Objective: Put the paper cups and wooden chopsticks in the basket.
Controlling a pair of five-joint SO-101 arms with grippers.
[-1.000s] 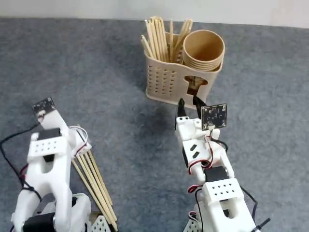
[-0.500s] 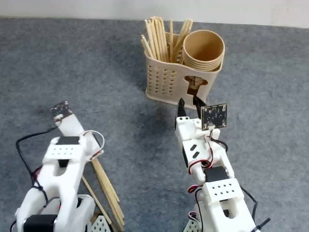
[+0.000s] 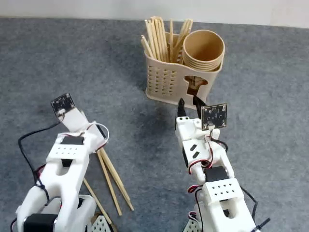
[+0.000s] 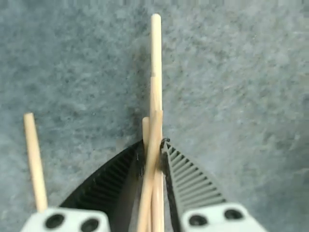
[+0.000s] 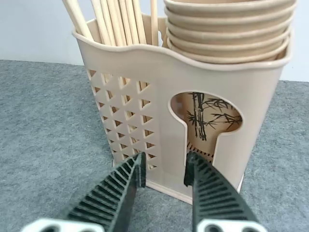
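We see a grey, felt-like table (image 3: 48,58) that meets a pale wall along its far edge. Near that far edge, a little toward the right arm's side, stands the beige basket (image 3: 166,82), upright, with 2 compartments. The one on the left arm's side holds a sheaf of wooden chopsticks (image 3: 159,34) standing on end. The other holds a nested stack of paper cups (image 3: 205,48), whose rims rise above the basket wall. More chopsticks are out on the table near its front edge, under the left arm. There the left gripper (image 4: 153,145) is clamped on a small bundle of chopsticks (image 4: 155,96), which runs out past the fingertips just above the grey surface. In the high view the other ends of these sticks (image 3: 113,179) trail toward the front edge. 1 more stick (image 4: 35,159) lies apart, beside the claw and outside its grip. The right gripper (image 5: 164,166) is held up above the table and just in front of the basket, facing the keyhole cut-out in its wall. Its jaws are parted with nothing between them, and we cannot tell whether the tips touch the basket.
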